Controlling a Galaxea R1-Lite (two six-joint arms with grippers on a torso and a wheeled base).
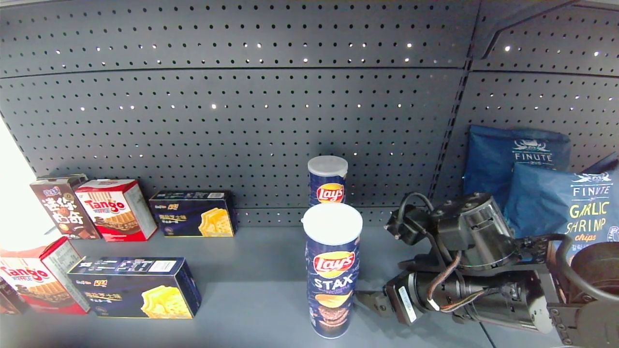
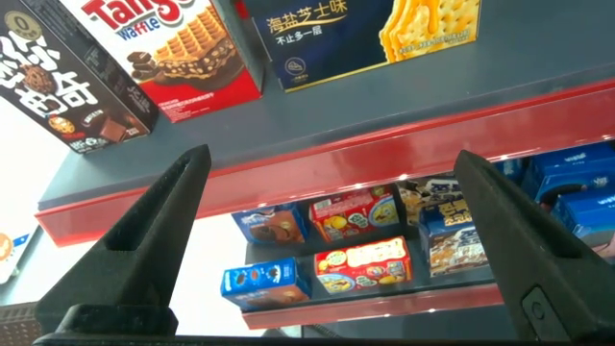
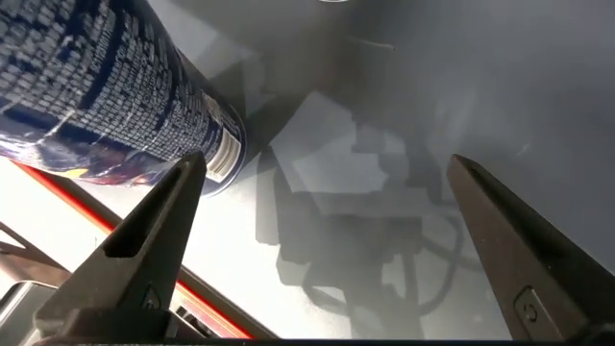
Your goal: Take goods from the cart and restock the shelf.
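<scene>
The near can (image 1: 332,280) and far can (image 1: 328,181) are navy with white lids, the pegboard (image 1: 242,121) dark grey dotted with holes, the right bags (image 1: 561,208) blue, the shelf edge (image 2: 384,152) red.

The head camera looks forward and down onto the shelf (image 1: 261,251) and its pegboard back (image 1: 242,121) from close by. The left wrist camera sits low before the shelf's front edge, looking forward and slightly down at snack boxes (image 2: 356,38) the head view shares. The right wrist camera lies close over the shelf, facing the chip can (image 3: 106,86), likewise shared.
</scene>
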